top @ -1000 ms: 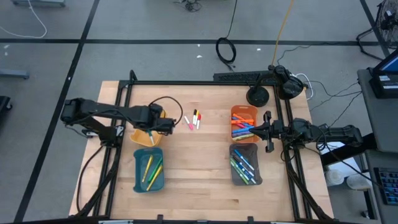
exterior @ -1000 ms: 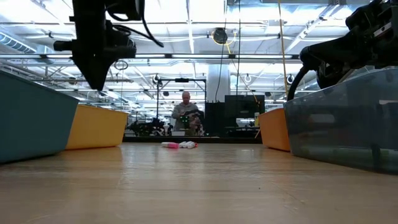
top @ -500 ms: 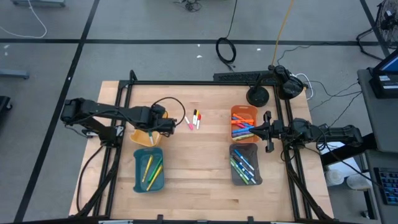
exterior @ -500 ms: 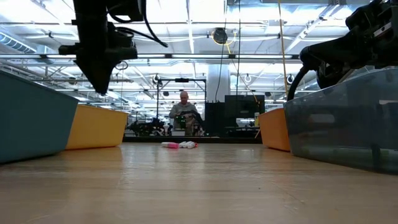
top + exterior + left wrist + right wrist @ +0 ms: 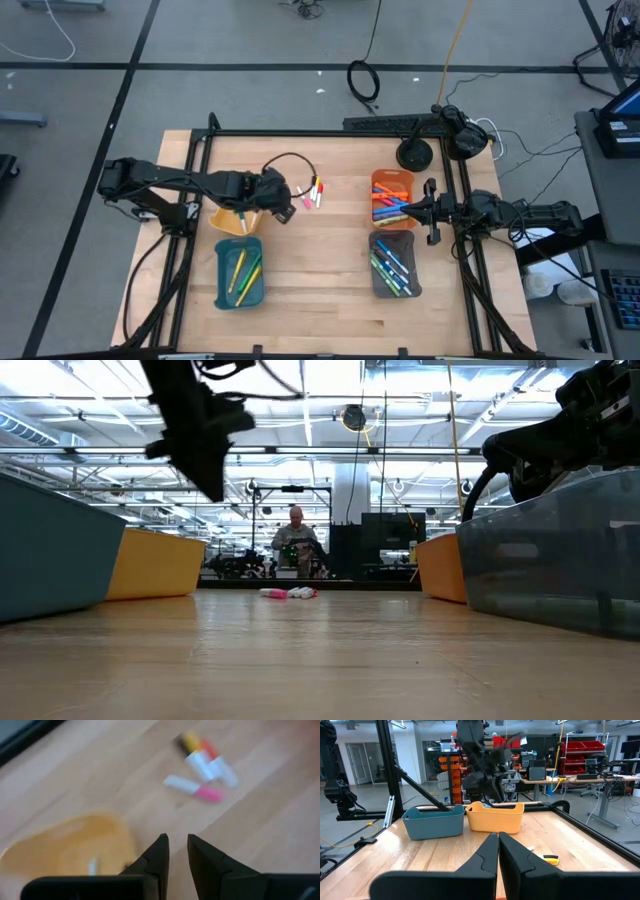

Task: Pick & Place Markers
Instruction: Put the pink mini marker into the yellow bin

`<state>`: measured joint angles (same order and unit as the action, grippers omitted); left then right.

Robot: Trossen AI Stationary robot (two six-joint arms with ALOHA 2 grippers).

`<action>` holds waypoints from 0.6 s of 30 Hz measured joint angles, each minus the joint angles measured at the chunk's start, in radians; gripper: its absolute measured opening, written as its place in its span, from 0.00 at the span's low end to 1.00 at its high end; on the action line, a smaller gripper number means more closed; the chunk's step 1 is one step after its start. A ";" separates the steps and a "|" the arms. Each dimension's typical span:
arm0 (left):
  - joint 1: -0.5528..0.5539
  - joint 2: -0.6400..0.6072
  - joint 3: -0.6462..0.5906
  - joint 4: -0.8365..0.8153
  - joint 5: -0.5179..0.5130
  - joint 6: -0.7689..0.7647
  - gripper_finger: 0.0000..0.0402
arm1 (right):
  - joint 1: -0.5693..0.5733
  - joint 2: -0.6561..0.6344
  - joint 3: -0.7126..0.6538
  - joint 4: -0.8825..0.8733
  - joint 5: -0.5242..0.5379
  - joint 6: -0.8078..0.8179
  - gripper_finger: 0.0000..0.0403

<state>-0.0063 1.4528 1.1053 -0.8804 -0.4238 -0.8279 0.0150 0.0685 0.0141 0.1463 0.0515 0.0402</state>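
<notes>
Teal tray (image 5: 239, 272): lower left of the high view, nearest us on the desk (image 5: 320, 270); we count about three markers (image 5: 242, 270) inside, green and yellow.
Grey tray (image 5: 394, 263): lower right of the high view; we see a heap of blue and green markers in it, too tangled for us to count.
Yellow tray (image 5: 228, 219): just above the teal tray, mostly under the left arm; in the left wrist view we make out one pale marker (image 5: 93, 866) inside.
Orange tray (image 5: 392, 198): just above the grey tray; it holds blue, red and orange markers, which we cannot count.
Trays counted: four, two on each side of the desk.
Loose markers (image 5: 312, 193): three or four lying together on the bare wood at the upper centre of the high view, between the yellow and orange trays; we see a pink cap, a yellow one and a red one.
Left gripper (image 5: 287, 207): above the desk just right of the yellow tray, near the loose markers; fingers a narrow gap apart, nothing between them.
Right gripper (image 5: 431, 212): at the right edge beside the orange and grey trays; fingers together, empty.
Person (image 5: 297, 542): seated far back in the room, centre of the low view.
</notes>
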 joint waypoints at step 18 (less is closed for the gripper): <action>0.001 0.000 0.000 0.603 -0.004 0.492 0.20 | 0.000 0.000 0.000 0.000 0.000 0.000 0.01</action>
<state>-0.0050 1.4528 1.1053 -0.2776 -0.4280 -0.3355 0.0149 0.0685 0.0143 0.1463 0.0517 0.0399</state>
